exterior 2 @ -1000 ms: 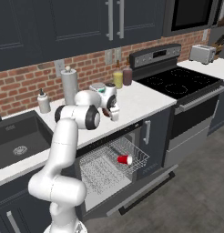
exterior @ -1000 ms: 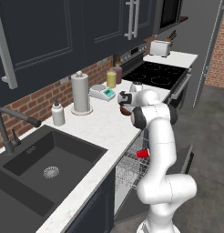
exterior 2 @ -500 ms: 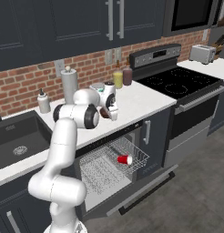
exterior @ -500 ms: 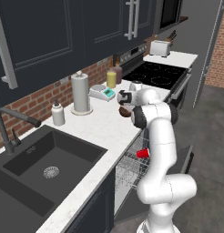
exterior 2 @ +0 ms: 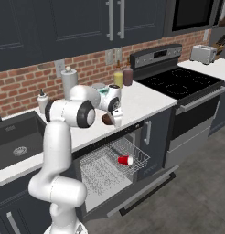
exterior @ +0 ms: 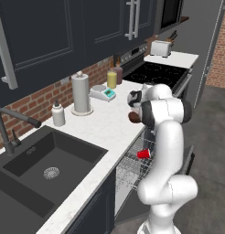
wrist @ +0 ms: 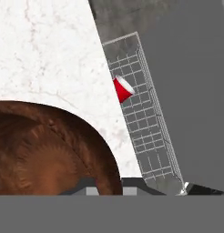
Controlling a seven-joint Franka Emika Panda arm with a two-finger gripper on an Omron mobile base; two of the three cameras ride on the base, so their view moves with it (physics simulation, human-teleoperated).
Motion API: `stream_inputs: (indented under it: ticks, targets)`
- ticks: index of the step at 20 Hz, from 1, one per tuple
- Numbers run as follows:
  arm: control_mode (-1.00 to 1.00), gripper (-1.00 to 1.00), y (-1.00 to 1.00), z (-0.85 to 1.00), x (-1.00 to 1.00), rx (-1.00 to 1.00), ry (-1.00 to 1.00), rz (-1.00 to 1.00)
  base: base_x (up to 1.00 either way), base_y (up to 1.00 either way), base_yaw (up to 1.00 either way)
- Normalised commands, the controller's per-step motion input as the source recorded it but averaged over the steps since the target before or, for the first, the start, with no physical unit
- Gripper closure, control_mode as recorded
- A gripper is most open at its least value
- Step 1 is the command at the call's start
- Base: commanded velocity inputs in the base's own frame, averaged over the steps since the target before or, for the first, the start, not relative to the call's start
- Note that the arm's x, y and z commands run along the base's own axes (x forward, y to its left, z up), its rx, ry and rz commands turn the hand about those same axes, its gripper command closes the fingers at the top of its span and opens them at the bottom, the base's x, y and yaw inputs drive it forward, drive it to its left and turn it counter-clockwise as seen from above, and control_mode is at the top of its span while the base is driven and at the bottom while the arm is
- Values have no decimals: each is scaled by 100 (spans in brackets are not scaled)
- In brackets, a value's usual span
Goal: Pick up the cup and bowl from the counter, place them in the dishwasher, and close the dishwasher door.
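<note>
Closed now on the bowl's rim, after standing apart a second ago.

Clamped on the near edge of the brown bowl (wrist: 45, 150), with the gripper (exterior 2: 115, 119) reaching down from above. Sits on the white counter (exterior: 103, 125) near its front edge, a little closer to it than before, seen just left of the arm (exterior: 162, 137) in the left base view (exterior: 133, 117). Lies on its side in the silver wire rack (exterior 2: 107, 164), the red cup (exterior 2: 125, 160), down below the counter and off to the right. Hangs open and flat under the rack, the dark dishwasher door (exterior 2: 146, 189). Farther back by the brick wall: a paper towel roll (exterior: 81, 93), a small white bottle (exterior: 58, 114), a yellow bottle (exterior: 112, 79). Off to the left, a black sink (exterior: 45, 167); off to the right, a black stove (exterior 2: 180, 82) and a toaster (exterior 2: 202, 54).
</note>
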Motion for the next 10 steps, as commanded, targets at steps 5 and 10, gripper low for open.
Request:
stream_inputs:
  ticks: [5, 10]
  targets:
    - [-100, 100, -70, 0, -100, 6, -12, -7, 0, 0, 0]
    - [-100, 100, -61, 0, -100, 10, -11, -8, 0, 0, 0]
